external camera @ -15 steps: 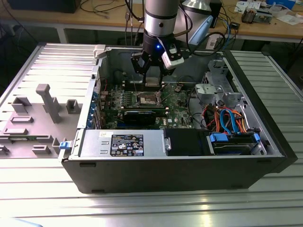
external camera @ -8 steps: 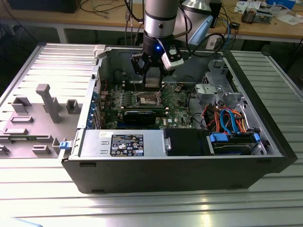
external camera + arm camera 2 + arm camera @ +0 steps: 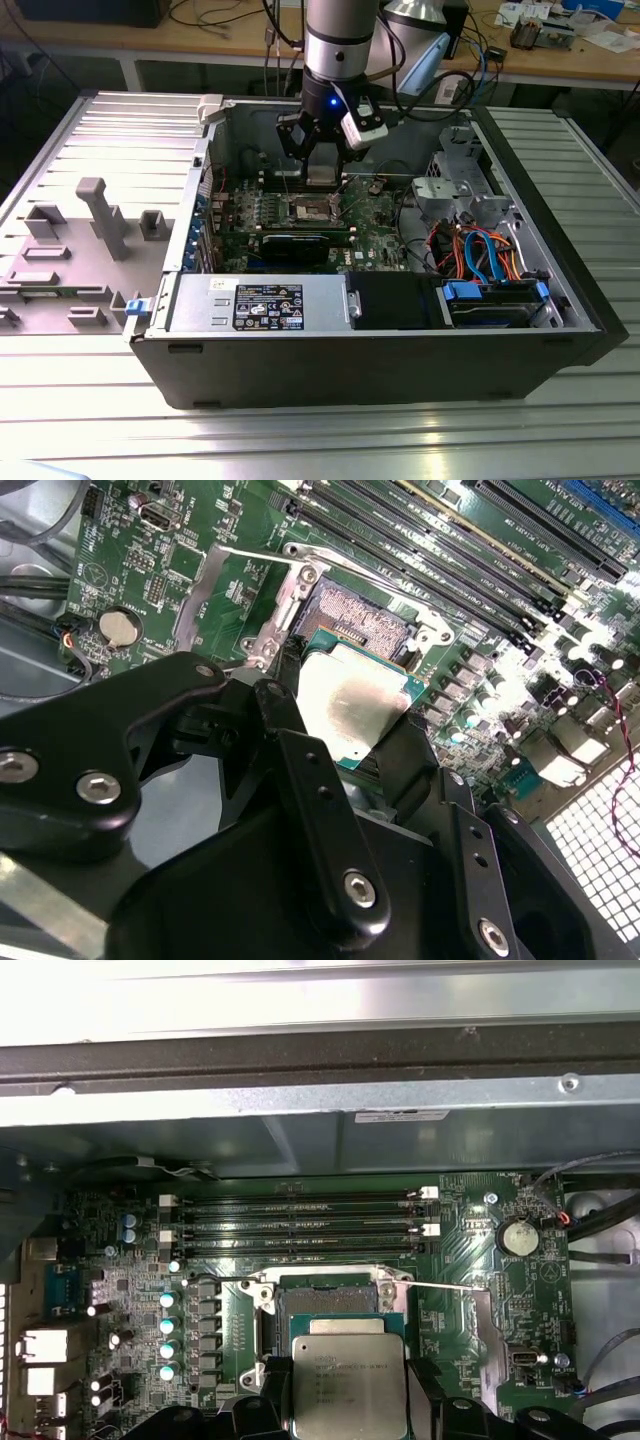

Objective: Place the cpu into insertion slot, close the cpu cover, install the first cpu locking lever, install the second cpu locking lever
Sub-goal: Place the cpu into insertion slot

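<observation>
Pincer [image 3: 322,165] clamped on two opposite edges of the cpu [image 3: 348,1385], metal top upward, sides roughly squared with the uncovered insertion slot [image 3: 328,1300] it partly overhangs. Memory slots [image 3: 300,1222] run parallel beside the slot, inside the open case [image 3: 350,365].

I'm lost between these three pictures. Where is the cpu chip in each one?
Exterior view: the cpu is the silvery patch under the arm's tip, above the green board.
Second wrist view: the cpu is the silvery square beside the insertion slot.
First wrist view: the cpu sits next to the insertion slot.
Shared landmark: the insertion slot, a dark square with a silvery rim.
</observation>
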Action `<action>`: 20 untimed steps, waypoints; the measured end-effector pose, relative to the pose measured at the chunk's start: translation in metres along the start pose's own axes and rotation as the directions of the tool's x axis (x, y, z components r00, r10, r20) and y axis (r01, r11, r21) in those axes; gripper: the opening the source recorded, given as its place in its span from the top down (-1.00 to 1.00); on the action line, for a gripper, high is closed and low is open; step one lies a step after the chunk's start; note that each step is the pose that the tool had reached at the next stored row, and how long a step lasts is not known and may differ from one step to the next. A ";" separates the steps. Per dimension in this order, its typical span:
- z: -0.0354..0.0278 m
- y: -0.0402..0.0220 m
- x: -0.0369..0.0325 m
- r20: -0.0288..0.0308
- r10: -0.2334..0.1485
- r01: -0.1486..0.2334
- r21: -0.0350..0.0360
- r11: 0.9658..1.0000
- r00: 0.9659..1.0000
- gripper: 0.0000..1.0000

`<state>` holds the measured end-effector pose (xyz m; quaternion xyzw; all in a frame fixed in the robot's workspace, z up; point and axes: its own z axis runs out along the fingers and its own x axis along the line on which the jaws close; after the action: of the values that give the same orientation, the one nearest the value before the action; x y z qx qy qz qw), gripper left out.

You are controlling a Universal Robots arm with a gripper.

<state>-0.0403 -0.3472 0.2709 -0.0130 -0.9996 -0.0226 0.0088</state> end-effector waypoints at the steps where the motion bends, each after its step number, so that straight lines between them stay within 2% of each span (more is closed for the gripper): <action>1: 0.0001 0.0000 0.0000 0.000 0.000 0.000 0.000 1.000 1.000 -0.09; 11: 0.0020 -0.0001 0.0000 0.000 0.000 0.000 0.005 1.000 1.000 -0.09; 13: 0.0106 -0.0005 -0.0002 0.000 0.000 0.000 0.010 1.000 1.000 -0.09; 20: 0.0123 -0.0006 -0.0002 0.000 0.000 0.000 0.012 1.000 1.000 -0.09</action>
<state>-0.0403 -0.3472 0.2586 -0.0130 -0.9997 -0.0167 0.0087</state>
